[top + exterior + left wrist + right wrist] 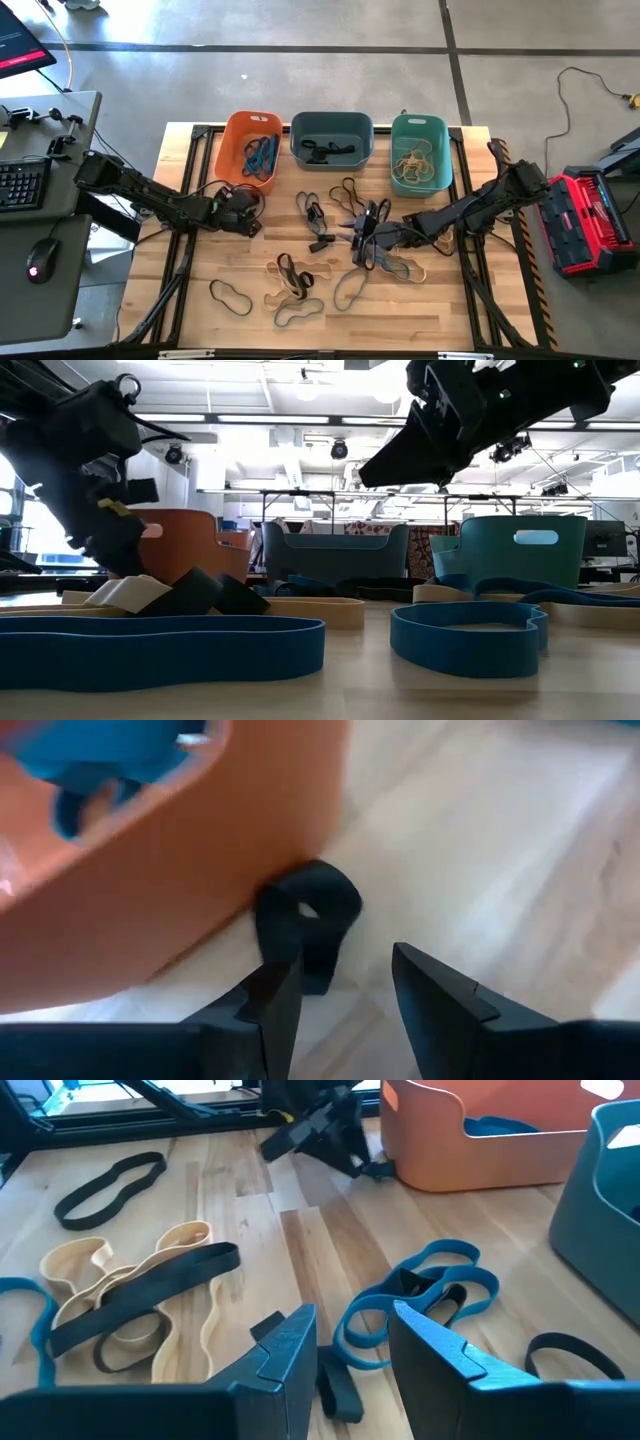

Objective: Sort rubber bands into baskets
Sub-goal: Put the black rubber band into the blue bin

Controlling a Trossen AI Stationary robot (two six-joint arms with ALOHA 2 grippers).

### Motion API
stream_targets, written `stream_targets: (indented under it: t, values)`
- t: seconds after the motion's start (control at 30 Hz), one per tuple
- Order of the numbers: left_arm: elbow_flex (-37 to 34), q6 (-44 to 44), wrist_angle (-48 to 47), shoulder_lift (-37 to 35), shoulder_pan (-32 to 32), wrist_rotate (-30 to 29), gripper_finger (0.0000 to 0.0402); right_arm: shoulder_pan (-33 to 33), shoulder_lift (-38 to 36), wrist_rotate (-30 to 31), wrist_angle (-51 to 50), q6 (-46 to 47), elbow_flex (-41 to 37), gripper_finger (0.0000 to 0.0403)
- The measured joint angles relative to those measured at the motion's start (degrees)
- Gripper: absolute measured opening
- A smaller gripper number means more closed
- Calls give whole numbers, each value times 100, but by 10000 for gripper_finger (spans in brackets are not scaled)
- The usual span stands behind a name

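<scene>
Three baskets stand in a row at the table's far edge: the orange one (235, 140) holds blue rubber bands, the slate one (332, 140) black ones, the teal one (420, 150) tan ones. My left gripper (250, 222) is open and low on the table at the orange basket's near side. A black band (305, 920) lies just beyond its fingertips (345, 985), against the orange wall (170, 890). My right gripper (360, 238) is open over a pile of blue and black bands (420, 1295) at mid-table. A black band's end (335, 1385) lies below and beyond its fingertips. My left gripper's fingers stand just short of the black band; I cannot tell whether one fingertip (280, 995) touches it. My right gripper comes down slanting from the table's right side. The black band's end lies on the table below its open fingers; they do not touch it.
Loose bands lie over the table's near half: a black one (230, 296), a tan and black tangle (290, 272), blue ones (298, 313) (350, 288), more at the middle (315, 215). The black frame rails (190, 250) run along both sides. A desk with a keyboard (22, 185) stands on the left.
</scene>
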Motion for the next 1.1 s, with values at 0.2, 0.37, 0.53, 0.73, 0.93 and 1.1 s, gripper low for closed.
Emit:
stream_targets:
  t: [0.2, 0.37, 0.53, 0.73, 0.93, 1.1]
  values:
    - [0, 264, 4, 146, -2, 168, 148, 65, 0, -2, 0, 153, 0, 113]
    - [25, 267, 84, 485, -11, 36, 107, 134, 0, -4, 1, 197, 0, 113]
    - [10, 514, 333, 612, -50, 5, 20, 92, 0, -13, 0, 197, 0, 113]
    - [-8, 707, 1161, 561, -410, 288, 4, 49, 0, -9, 2, 197, 0, 113]
    - [-7, 714, 2197, 575, -868, 287, 1, 73, 0, -9, 32, 369, 0, 113]
    - [-7, 957, 3204, 575, -997, 353, 1, 24, 0, 25, 245, 42, 0, 113]
